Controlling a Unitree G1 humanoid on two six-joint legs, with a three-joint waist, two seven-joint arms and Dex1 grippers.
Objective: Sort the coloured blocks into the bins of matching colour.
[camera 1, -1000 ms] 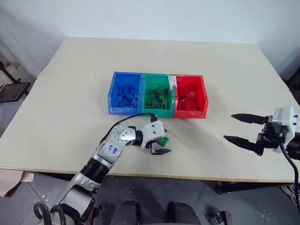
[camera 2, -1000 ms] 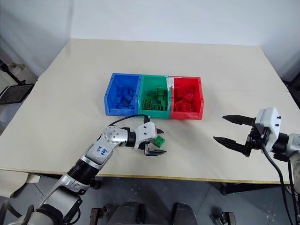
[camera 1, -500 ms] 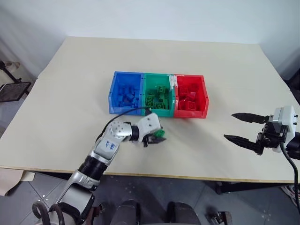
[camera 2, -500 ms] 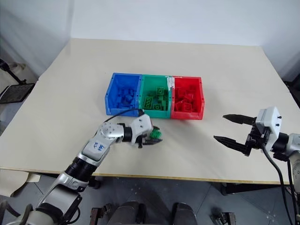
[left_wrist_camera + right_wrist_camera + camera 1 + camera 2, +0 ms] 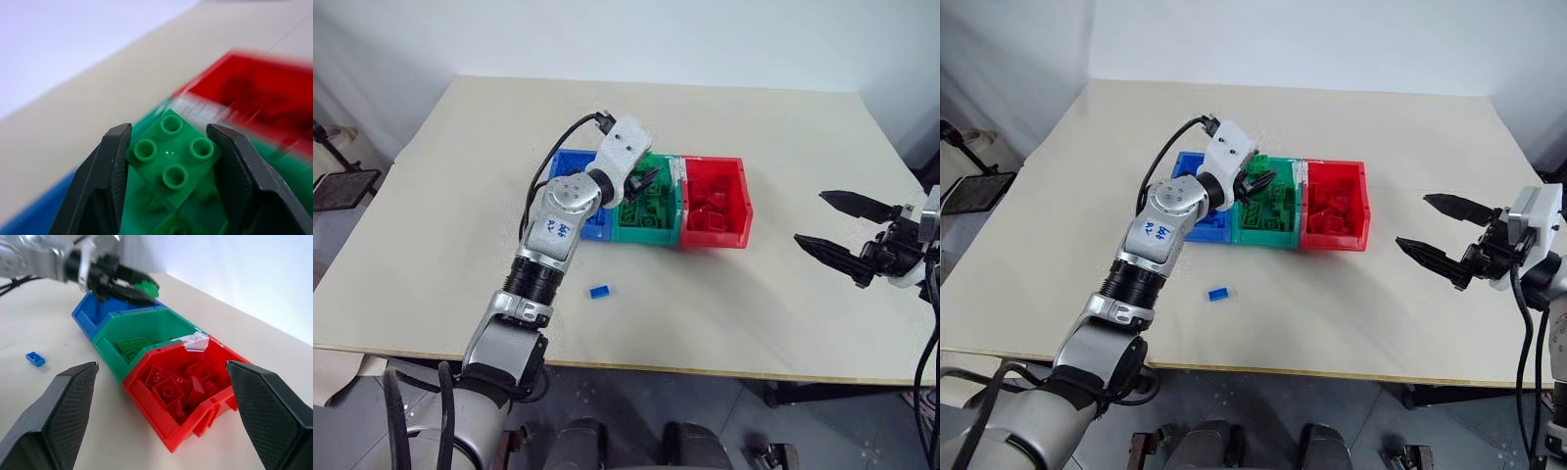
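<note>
1. Head views: the left gripper (image 5: 644, 180) hangs over the green open-topped plastic bin (image 5: 646, 231), the middle of three joined boxes, with the blue plastic bin (image 5: 570, 160) to its left and the red plastic bin (image 5: 715, 211) to its right. All three already hold bricks of their own colour. One small blue studded brick (image 5: 599, 292) lies alone on the pale table (image 5: 460, 176), nearer than the bins. The right gripper (image 5: 850, 233) hovers well to the right of the bins, spread wide and carrying nothing.
2. Left wrist view: a small green studded plastic brick (image 5: 172, 156), four studs up, sits pinched between the two black fingers (image 5: 105, 166), with the green bin beneath it.
3. Right wrist view: the left gripper shows the green brick above the far edge of the green bin.
4. Judgement: the step in hand is delivering the green brick. The next move calls for letting go over the green compartment, not the neighbouring ones; the blue brick would follow.
</note>
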